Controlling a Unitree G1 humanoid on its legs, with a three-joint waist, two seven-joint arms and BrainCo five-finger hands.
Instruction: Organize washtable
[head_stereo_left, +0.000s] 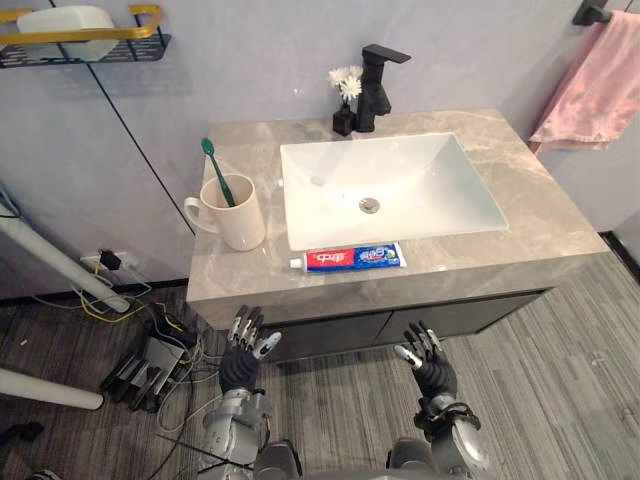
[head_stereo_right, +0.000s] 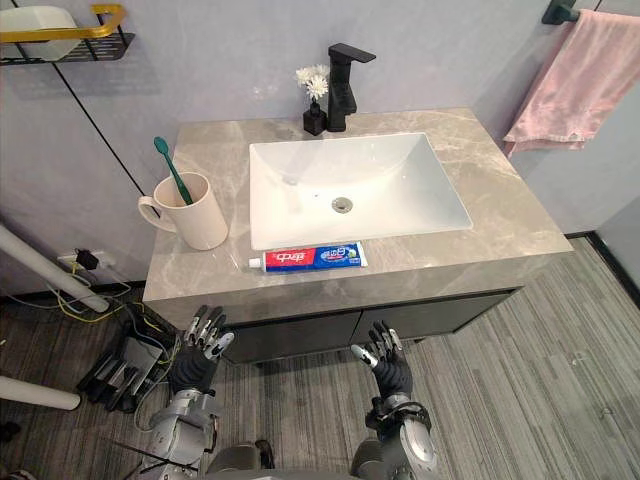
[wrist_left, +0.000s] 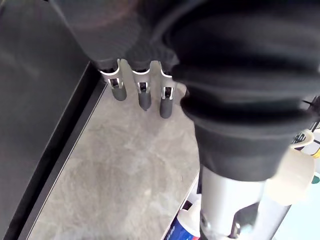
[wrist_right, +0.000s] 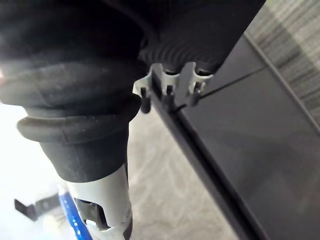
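Toothpaste (head_stereo_left: 348, 258) lies flat at frame centre, on the front edge of the washtable (head_stereo_left: 560, 230), probably waiting for the mug (head_stereo_left: 232, 212) at left. Left hand (head_stereo_left: 245, 345) and right hand (head_stereo_left: 428, 358) hang low, fingers loosely spread, empty.

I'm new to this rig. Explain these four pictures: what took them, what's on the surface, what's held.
This is a humanoid robot facing a washstand. The two wide pictures come from a camera pair on its head, looking down; the two close ones come from cameras on its wrists, looking along each hand. The left hand and right hand are open below the counter's front edge, holding nothing. On the grey marble countertop stands a cream ceramic mug with a green toothbrush in it, and a red-and-blue toothpaste tube lies in front of the white rectangular basin. Behind the basin stand a black tap and a small black vase of white flowers.
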